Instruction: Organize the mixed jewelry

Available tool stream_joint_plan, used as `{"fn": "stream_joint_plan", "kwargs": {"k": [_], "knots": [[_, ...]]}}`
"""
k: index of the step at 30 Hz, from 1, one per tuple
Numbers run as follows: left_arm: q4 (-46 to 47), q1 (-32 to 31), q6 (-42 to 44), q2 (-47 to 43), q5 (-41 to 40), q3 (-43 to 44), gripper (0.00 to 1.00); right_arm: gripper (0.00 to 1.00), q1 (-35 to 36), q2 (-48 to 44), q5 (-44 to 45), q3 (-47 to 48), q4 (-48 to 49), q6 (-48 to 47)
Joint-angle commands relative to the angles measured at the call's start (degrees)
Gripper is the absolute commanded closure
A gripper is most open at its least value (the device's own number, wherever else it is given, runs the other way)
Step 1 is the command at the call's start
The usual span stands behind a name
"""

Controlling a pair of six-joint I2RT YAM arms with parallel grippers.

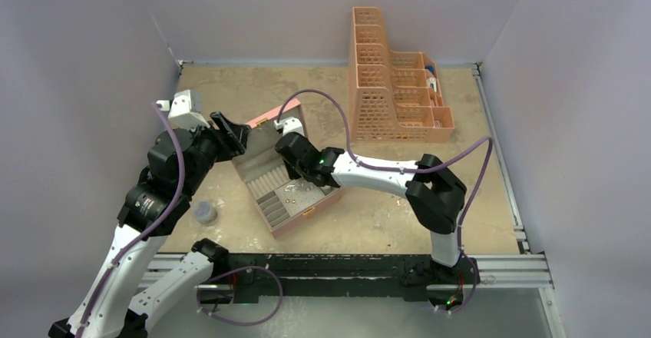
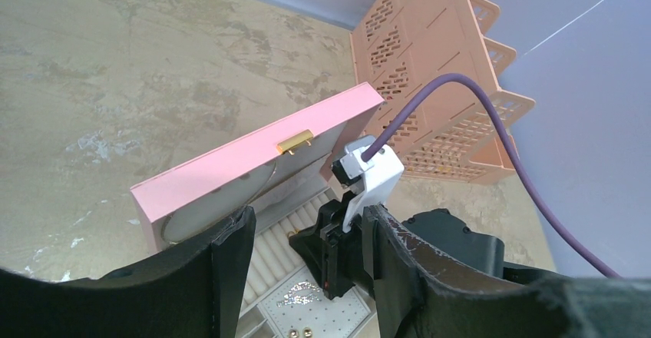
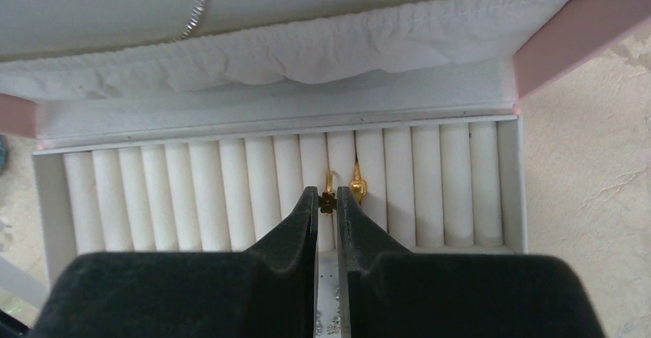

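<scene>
The pink box (image 1: 301, 217) lies open, its lid (image 2: 253, 161) raised. My right gripper (image 3: 328, 200) is shut on a gold ring with a dark clover top (image 3: 328, 203), at the groove between two white ring rolls (image 3: 230, 192). A second gold ring (image 3: 358, 190) sits in the groove just to the right. A silvery chain (image 2: 305, 297) and two gold studs (image 2: 300, 331) lie on the dotted pad. Another thin chain (image 3: 198, 0) hangs inside the lid. My left gripper (image 2: 307, 226) is open, its fingers in the air clear of the lid, with nothing between its fingers.
A grey round disc (image 1: 204, 212) lies on the table left of the box. A tall orange slotted basket (image 1: 395, 84) stands at the back right. The right arm's purple cable (image 2: 460, 100) arcs over the box. Metal rails (image 1: 345, 265) run along the near edge.
</scene>
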Motion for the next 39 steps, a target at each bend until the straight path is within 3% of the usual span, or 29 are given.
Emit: {"fn": "stream_joint_plan", "kwargs": {"k": [1,24,26,30,32,39], "knots": [[0.37,0.25,0.76,0.07,0.33,1.42,0.47,0.98,0.23,0.16,1.31,1.59,0.49,-1.13],[0.28,0.25,-0.26,0.10,1.30,0.28,0.46,0.94,0.24,3.40,1.37,0.50,-0.09,-1.52],[0.28,0.26,-0.26,0.02,1.39,0.41,0.46,0.90,0.24,2.53,0.64,0.83,-0.48,-0.88],[0.28,0.25,-0.35,0.01,1.56,0.70,0.46,0.68,0.18,-0.82,-1.50,0.98,0.64,-0.07],[0.28,0.27,-0.35,0.10,1.65,0.87,0.46,0.64,0.15,-1.93,-1.84,1.25,1.08,0.46],[0.03,0.25,-0.53,0.06,1.92,1.07,0.46,0.71,0.09,-3.28,-1.27,1.13,1.37,1.11]]}}
